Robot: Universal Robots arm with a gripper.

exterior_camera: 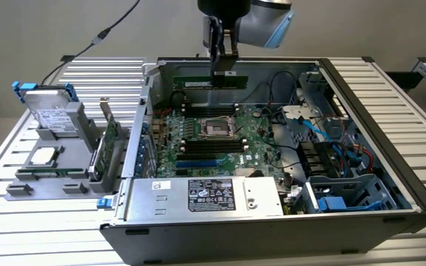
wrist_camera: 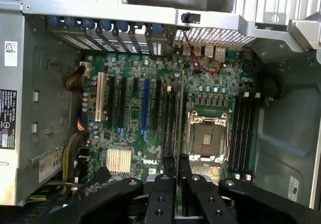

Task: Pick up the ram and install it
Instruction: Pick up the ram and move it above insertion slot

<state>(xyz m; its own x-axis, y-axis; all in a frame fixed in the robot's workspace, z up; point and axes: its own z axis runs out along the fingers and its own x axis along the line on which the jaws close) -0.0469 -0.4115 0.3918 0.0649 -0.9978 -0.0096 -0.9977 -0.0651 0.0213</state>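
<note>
- You've got the pincer point(exterior_camera: 223, 65) clamped on the ram point(exterior_camera: 194, 83), held level over the open PC case point(exterior_camera: 272, 244).
- Wrist cam: ram edge-on above mobo point(wrist_camera: 135, 118), prob. near slots point(wrist_camera: 243, 133) by CPU socket point(wrist_camera: 206, 139).

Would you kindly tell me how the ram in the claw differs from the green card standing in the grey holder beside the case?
The ram hangs gripped by the claw above the motherboard, inside the case; the expansion card stands in the grey holder outside it. The ram is long and low; the expansion card is taller, with a metal bracket. Both are green circuit boards on edge.
</note>
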